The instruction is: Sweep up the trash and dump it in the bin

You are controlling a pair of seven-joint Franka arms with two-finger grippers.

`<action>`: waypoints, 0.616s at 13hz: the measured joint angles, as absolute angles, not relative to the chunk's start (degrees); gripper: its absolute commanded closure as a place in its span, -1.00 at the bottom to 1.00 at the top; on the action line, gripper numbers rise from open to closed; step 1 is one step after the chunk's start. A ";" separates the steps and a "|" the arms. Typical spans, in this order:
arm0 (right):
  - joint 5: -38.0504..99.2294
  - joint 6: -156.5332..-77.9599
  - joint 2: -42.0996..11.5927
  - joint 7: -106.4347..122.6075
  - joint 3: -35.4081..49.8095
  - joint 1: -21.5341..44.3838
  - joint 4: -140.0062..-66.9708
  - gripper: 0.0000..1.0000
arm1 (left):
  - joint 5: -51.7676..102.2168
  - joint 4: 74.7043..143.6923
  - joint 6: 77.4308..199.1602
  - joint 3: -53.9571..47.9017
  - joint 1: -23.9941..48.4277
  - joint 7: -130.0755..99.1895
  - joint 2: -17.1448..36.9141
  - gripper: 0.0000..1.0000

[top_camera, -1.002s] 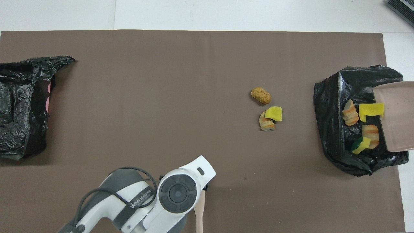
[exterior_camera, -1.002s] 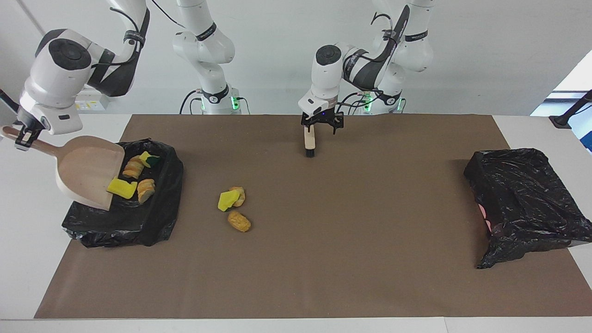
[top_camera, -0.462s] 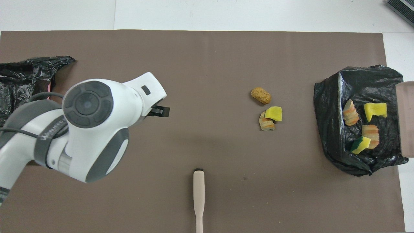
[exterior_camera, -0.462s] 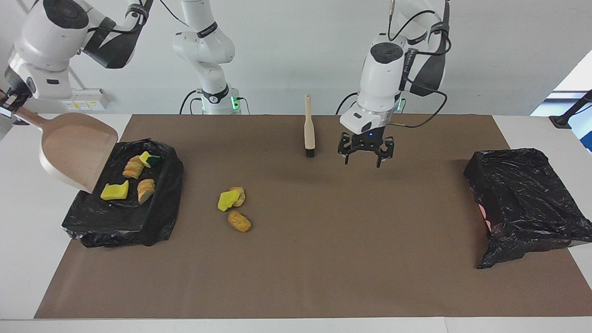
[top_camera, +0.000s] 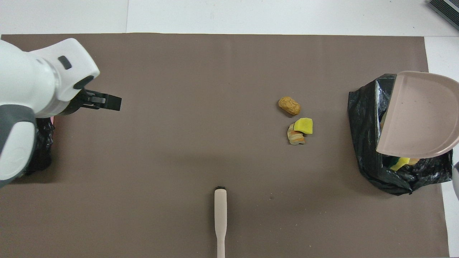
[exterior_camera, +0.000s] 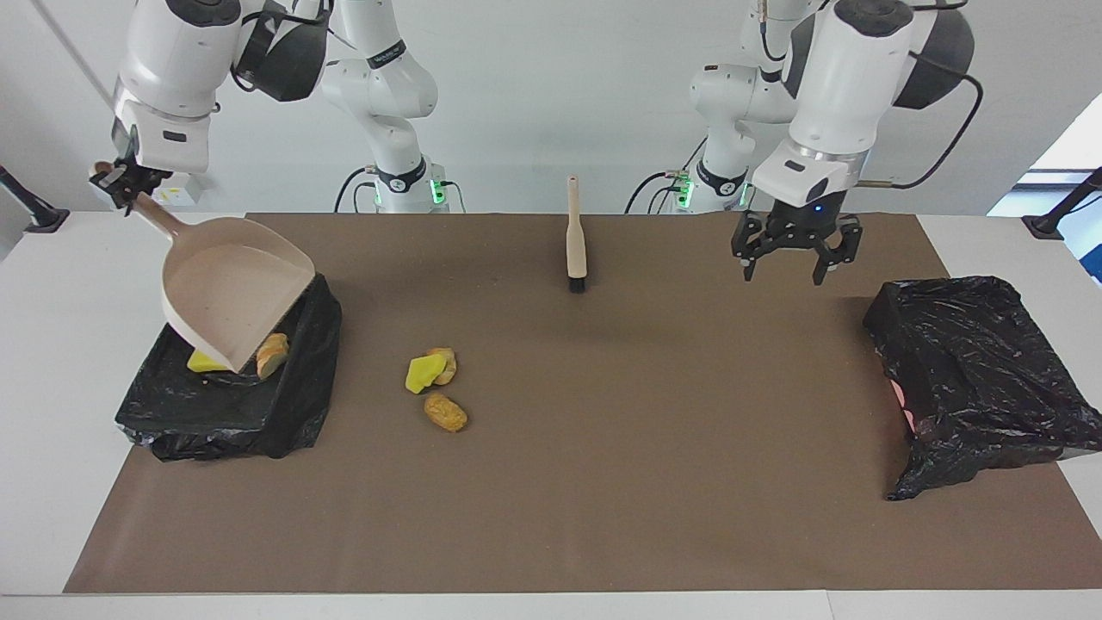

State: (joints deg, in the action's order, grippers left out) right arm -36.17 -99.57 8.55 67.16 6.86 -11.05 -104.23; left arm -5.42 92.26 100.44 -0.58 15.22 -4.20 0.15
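Brown mat (exterior_camera: 603, 482) on a white table (exterior_camera: 52, 344), pale wall above.
Right gripper (exterior_camera: 120, 182) clamps the dustpan (exterior_camera: 232, 297) handle over the bin (exterior_camera: 284, 405) (mat's end); left gripper (exterior_camera: 796, 254) hangs spread, empty.

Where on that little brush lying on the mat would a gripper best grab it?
Probably the brush is best taken by its long pale handle, from straight above, fingers across its narrow width. It lies flat, the dark bristles pointing away from the robots, and the handle is its longest bare part.
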 measured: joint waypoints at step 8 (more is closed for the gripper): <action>-16.94 -95.61 2.29 15.86 7.89 8.08 -101.65 1.00 | -0.86 91.67 90.80 0.50 9.57 6.71 -4.47 -1.00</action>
State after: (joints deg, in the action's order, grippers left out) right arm -16.94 -95.61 2.29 15.86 7.89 8.08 -101.65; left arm -0.86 91.67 90.80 0.50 9.57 6.71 -4.47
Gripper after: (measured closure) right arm 0.678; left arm 0.000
